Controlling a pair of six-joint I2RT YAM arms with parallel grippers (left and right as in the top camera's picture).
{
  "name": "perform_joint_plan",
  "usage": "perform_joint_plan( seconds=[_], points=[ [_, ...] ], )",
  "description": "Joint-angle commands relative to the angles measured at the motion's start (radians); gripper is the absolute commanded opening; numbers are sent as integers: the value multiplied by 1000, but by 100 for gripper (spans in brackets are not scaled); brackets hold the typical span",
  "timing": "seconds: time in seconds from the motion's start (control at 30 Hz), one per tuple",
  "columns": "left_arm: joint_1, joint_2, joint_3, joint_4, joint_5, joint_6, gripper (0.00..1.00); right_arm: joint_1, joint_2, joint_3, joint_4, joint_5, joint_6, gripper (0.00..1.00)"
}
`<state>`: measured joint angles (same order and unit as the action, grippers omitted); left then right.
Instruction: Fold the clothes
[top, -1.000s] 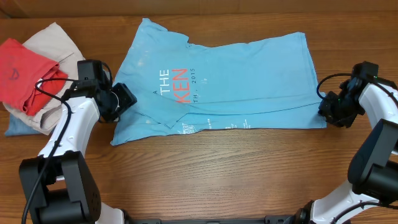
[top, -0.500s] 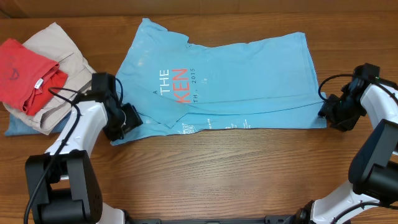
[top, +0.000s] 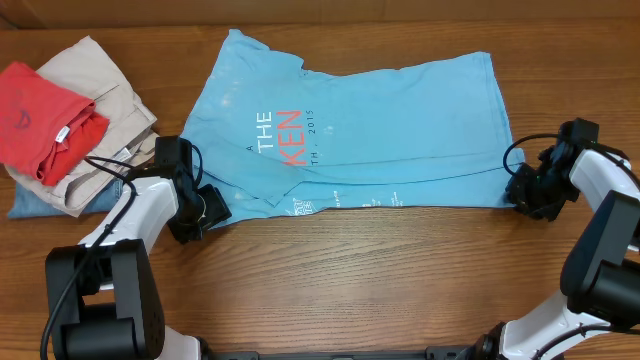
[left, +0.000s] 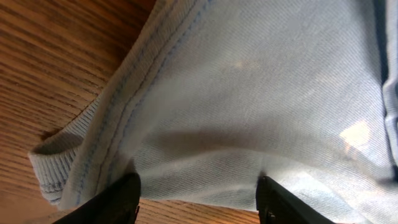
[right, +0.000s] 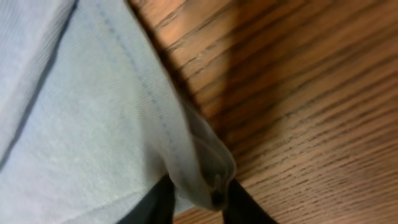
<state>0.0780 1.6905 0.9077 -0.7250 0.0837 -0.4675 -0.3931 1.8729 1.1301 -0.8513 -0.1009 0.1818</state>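
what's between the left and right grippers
The sky-blue T-shirt: its near edge runs from the left gripper to the right gripper, in the overhead view.

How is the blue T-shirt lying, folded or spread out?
Mostly spread: the T-shirt lies flat on the table, only a strip along its near edge turned over.

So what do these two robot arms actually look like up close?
They are built alike. The left arm and right arm have smooth white shells along the links, chunky black joints and a bulky black base. A thin black cable loops loose near each wrist. The left gripper and right gripper are black, with two plain dark fingers. No markings show.
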Motion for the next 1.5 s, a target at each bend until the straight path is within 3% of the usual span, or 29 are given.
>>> perform_joint_plan(
  seconds=[0.0, 0.07, 0.1, 0.33, 0.83, 1.03, 1.1, 1.33, 1.47],
  points=[
    [0, -2, -36, 0, -51, 16, 64, -1, 3, -24, 19, -12, -2, 17],
    [0, -2, -42, -5, -68, 16, 64, -12, 3, -24, 6, -3, 8, 4],
    [1, -2, -45, -6, -75, 16, 63, -16, 3, -24, -8, 10, 24, 4],
    [2, -2, -109, -8, -84, 9, 59, -75, 3, -24, -225, 274, 237, 4],
    [40, -2, -230, -54, -64, -26, 54, -164, 3, -24, -290, 276, 246, 4],
    [48, -3, -230, -102, -2, -26, 46, -164, 3, -24, -288, 259, 246, 5],
    [48, -12, -230, -113, 16, -17, 36, -164, 2, -23, -280, 244, 245, 5],
    [47, -227, -228, -129, 40, 20, 26, -164, -51, 42, -303, 200, 234, 13],
    [47, -426, -222, -132, 24, 19, 26, -164, -94, 91, -324, 200, 234, 21]
  ],
)
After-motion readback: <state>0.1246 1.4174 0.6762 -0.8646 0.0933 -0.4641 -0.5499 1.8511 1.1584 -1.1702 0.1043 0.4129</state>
